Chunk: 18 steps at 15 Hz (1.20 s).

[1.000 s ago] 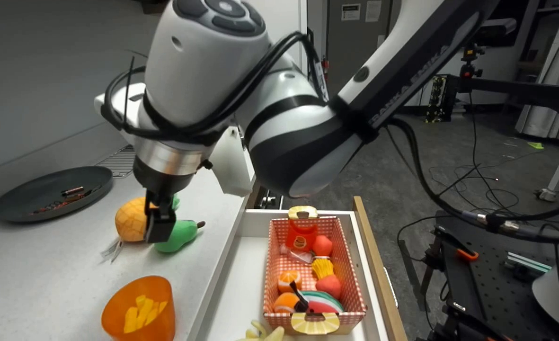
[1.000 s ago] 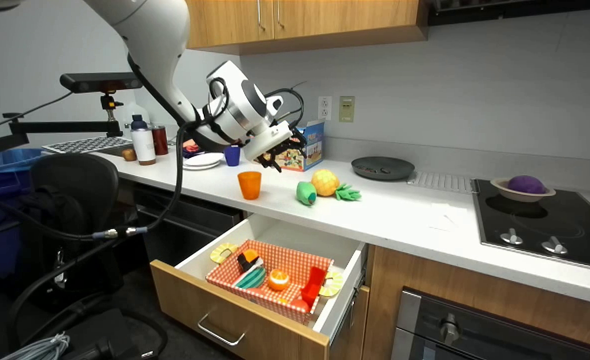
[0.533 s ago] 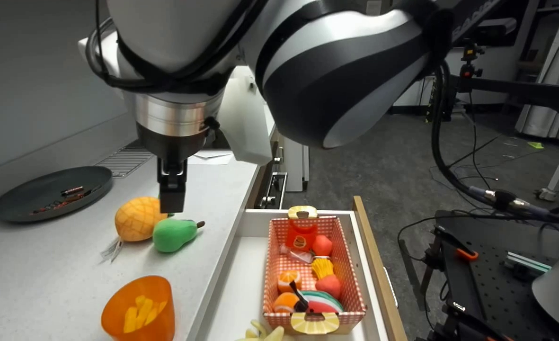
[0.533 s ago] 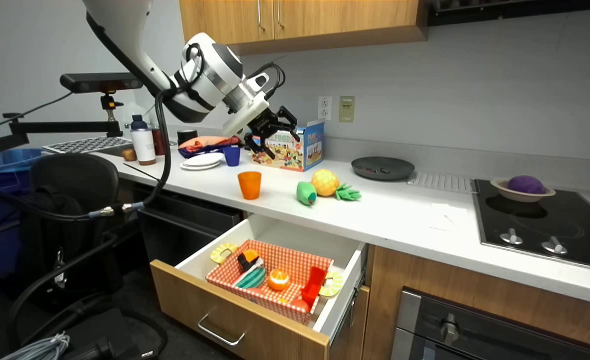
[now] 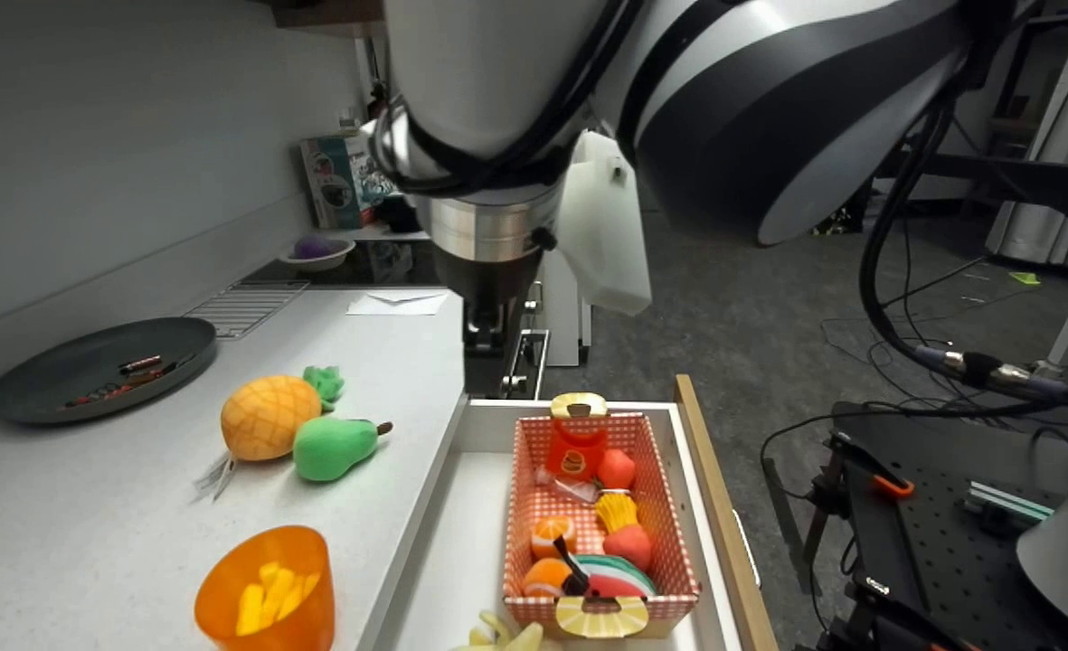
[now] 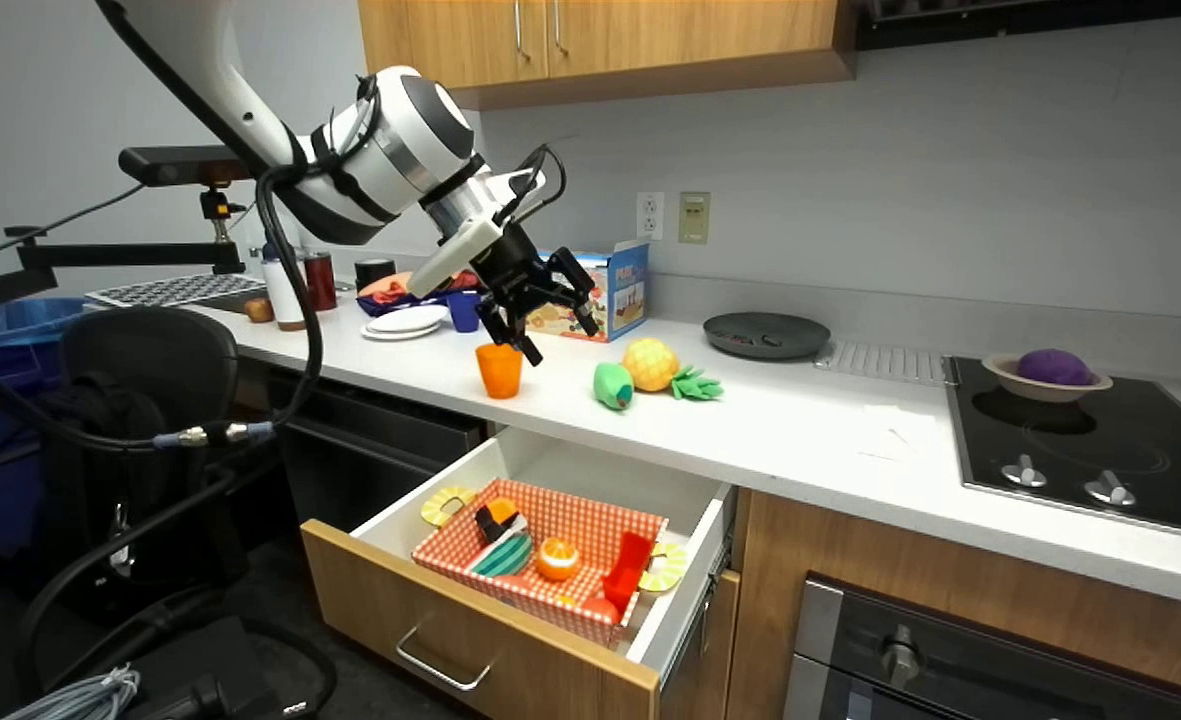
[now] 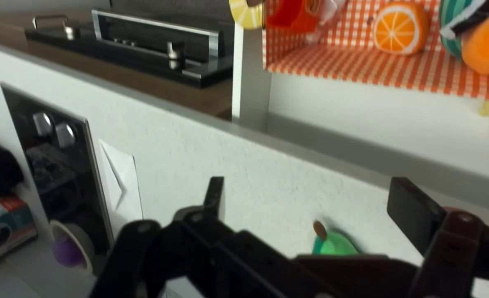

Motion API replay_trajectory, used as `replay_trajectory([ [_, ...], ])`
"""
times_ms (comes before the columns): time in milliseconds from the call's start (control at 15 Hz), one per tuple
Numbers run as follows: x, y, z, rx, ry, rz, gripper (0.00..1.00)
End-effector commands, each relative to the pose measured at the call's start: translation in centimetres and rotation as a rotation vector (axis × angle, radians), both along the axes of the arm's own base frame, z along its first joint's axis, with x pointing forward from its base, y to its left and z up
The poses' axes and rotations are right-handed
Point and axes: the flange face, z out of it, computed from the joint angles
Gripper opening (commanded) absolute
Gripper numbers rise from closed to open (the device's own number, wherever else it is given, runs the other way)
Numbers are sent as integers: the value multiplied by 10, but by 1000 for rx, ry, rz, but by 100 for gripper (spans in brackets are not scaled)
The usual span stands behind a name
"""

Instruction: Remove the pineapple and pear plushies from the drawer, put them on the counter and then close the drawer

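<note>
The yellow-orange pineapple plushie and the green pear plushie lie side by side on the white counter. They also show in an exterior view as the pineapple and the pear. The drawer stands open below the counter, with a metal handle on its wooden front. My gripper is in the air, apart from both plushies. In the wrist view the gripper has its fingers wide apart and empty. The pear's stem end shows beyond it, the rest hidden.
A red-checked basket with toy food sits in the drawer. An orange cup with yellow pieces stands on the counter near the drawer. A dark pan, a wire rack and a toy box stand toward the wall.
My gripper rose from beside the plushies and moved away from them toward the drawer side of the counter. Its fingers stay apart. The plushies, basket and drawer have not moved.
</note>
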Motion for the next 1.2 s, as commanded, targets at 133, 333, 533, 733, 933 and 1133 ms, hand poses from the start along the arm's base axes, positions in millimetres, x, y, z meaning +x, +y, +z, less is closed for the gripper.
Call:
replay_trajectory([
  [133, -27, -62, -7, 17, 46, -114, 100],
  [333, -43, -76, -6, 21, 48, -136, 100],
  [533, -40, -73, -17, 96, 155, -160, 100],
  [733, -48, -78, -24, 185, 257, -215, 100],
  [933, -57, -90, -20, 219, 301, -279, 100],
  [1133, -69, -110, -21, 215, 331, -363, 100],
])
